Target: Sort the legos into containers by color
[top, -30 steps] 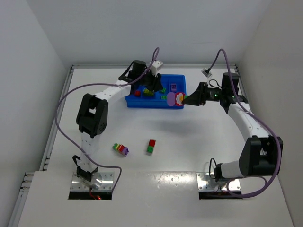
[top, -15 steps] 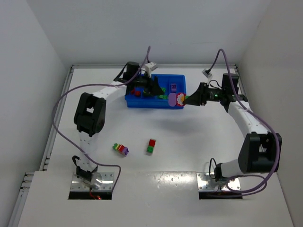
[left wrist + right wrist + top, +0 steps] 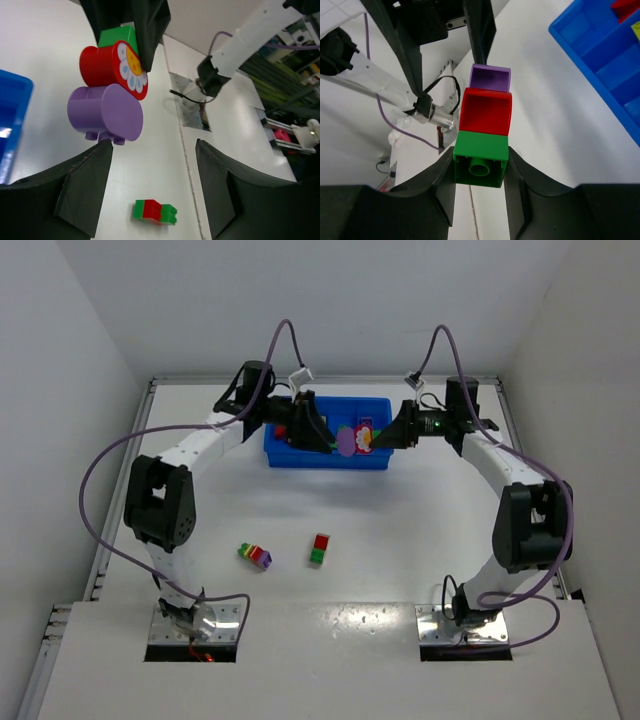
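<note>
My right gripper [image 3: 480,170] is shut on the green brick [image 3: 481,160] at the base of a lego stack. Above it sit a red flower piece [image 3: 114,65] and a purple piece [image 3: 106,112]. In the top view this stack [image 3: 354,438] hangs over the blue tray [image 3: 330,458], held by the right gripper [image 3: 378,439]. My left gripper [image 3: 152,180] faces it, open and holding nothing, its fingertips [image 3: 85,185] just short of the purple end. The left gripper [image 3: 322,433] also hovers over the tray. A red-and-green stack [image 3: 320,548] and a multicolour stack [image 3: 255,556] lie on the table.
The tray's compartments [image 3: 605,55] hold a red lego [image 3: 626,7] and a yellow one [image 3: 636,30]. The tray stands at the back of the white table, with walls on three sides. Purple cables arch over both arms.
The left gripper has opened and turned to face the right gripper. The right gripper has carried the stack leftwards over the tray, close to the left fingertips.
</note>
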Controlling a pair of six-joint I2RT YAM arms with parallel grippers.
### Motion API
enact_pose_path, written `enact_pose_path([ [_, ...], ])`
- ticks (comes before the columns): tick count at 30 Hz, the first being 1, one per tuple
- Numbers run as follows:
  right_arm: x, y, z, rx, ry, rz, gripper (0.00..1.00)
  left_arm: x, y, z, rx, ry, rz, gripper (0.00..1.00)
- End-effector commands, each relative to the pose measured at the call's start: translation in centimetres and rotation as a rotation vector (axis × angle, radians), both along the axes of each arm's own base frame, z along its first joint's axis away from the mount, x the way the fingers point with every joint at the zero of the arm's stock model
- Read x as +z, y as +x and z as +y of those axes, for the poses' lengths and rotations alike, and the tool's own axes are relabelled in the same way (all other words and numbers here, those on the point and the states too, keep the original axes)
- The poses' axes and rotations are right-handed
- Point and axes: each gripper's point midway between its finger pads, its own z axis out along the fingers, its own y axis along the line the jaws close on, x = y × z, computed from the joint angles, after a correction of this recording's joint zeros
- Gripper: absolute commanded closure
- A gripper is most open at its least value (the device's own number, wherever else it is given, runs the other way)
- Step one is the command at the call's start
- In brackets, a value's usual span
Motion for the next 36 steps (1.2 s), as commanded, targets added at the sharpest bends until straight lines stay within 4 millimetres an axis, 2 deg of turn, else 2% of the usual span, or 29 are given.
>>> enact_pose_path([
  [1,3.3,-0.4,1.3,0.113,0.059,-0.132,1.00,1.2,-2.0,0.3,-0.105,-0.043,0.021,0.27],
  [8,4.1,-2.3,3.5,0.209,0.080,-0.179,1.00,0.8,-0.9,0.3,-0.099,-0.041,0.028,0.27],
  [13,4.3,-3.0,3.7,0.218,0.082,-0.189,1.00,1.1,-0.5,0.2,-0.100,-0.044,0.017,0.27],
  [19,4.3,-3.0,3.7,0.218,0.082,-0.189,1.00,0.3,0.5,0.3,-0.058,-0.028,0.000,0.27],
  [26,4.0,-3.1,3.7,0.212,0.074,-0.187,1.00,0.2,0.2,0.4,-0.075,-0.035,0.012,0.28],
  [30,3.4,-4.3,3.5,0.213,0.070,-0.164,1.00,-0.7,-0.4,0.6,-0.083,-0.029,0.052,0.28],
  [31,2.9,-4.5,3.4,0.214,0.067,-0.148,1.00,-0.3,-0.6,0.6,-0.084,-0.032,0.038,0.28],
  [32,2.6,-4.9,3.4,0.214,0.066,-0.143,1.00,-1.1,-0.8,0.7,-0.085,-0.027,0.051,0.28],
  [34,2.6,-5.1,3.3,0.205,0.058,-0.149,1.00,-0.9,-1.3,1.3,-0.076,-0.030,0.033,0.28],
  [36,1.7,-5.6,2.8,0.189,0.044,-0.125,1.00,-2.0,-1.6,2.0,-0.035,0.001,0.051,0.28],
])
